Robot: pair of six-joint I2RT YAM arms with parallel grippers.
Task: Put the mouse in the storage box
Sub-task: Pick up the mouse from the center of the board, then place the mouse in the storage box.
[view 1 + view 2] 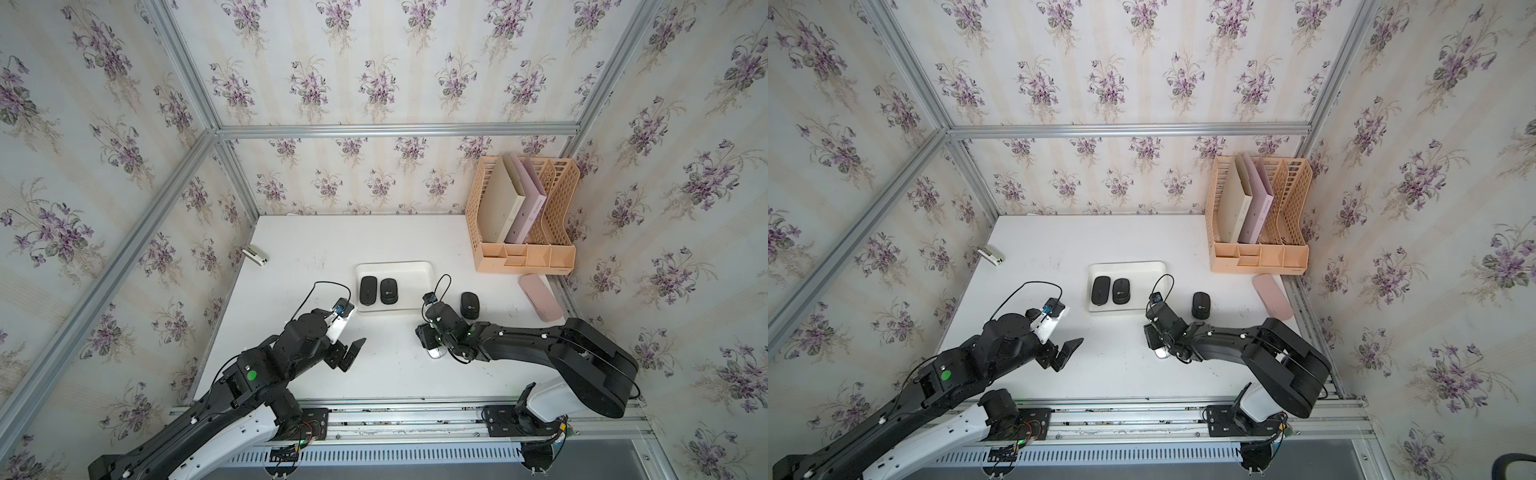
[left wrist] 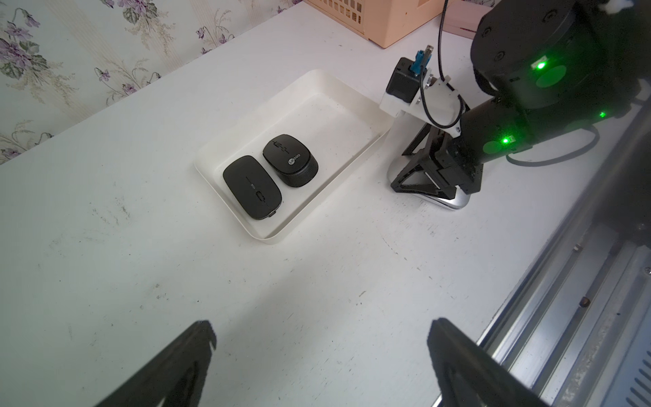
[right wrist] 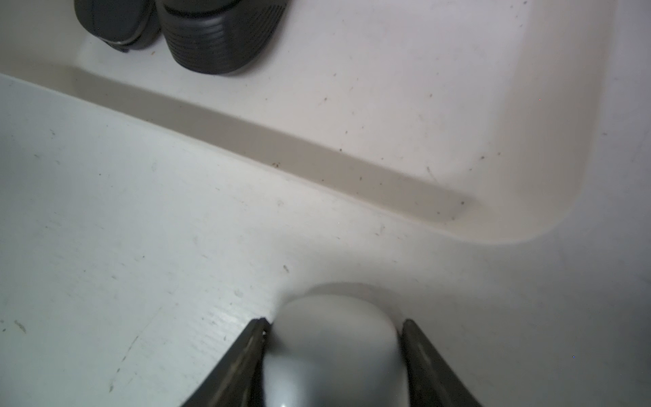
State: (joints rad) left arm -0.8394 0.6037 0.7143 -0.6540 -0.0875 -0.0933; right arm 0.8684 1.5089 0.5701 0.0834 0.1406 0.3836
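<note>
At the middle of the white tabletop [image 1: 311,249] lies the shallow white rectangular plastic storage box [image 1: 415,286] with rounded corners and low walls. 2 mice lie side by side in its left half: a flat matte black mouse [image 1: 368,289] and, just beside it, a black mouse with ribbed sides and a round grey logo [image 1: 389,290]. A 3rd black oval mouse [image 1: 470,305] lies on the tabletop outside the box, near its right wall.

Just in front of the box's front-right corner, the right gripper [image 3: 335,322] is clenched on a smooth silver-grey computer mouse [image 3: 334,352], with 1 dark finger pressed to each of its sides. This mouse is outside the box, low at the tabletop; whether it rests there or is slightly lifted cannot be told.

Over the front-left part of the tabletop hangs the left gripper [image 2: 322,324], jaws spread wide and grasping nothing.

A peach lattice plastic file organiser [image 1: 521,257] stands at the back-right corner, and a slim pink oblong case [image 1: 540,297] lies along the right edge in front of it.
</note>
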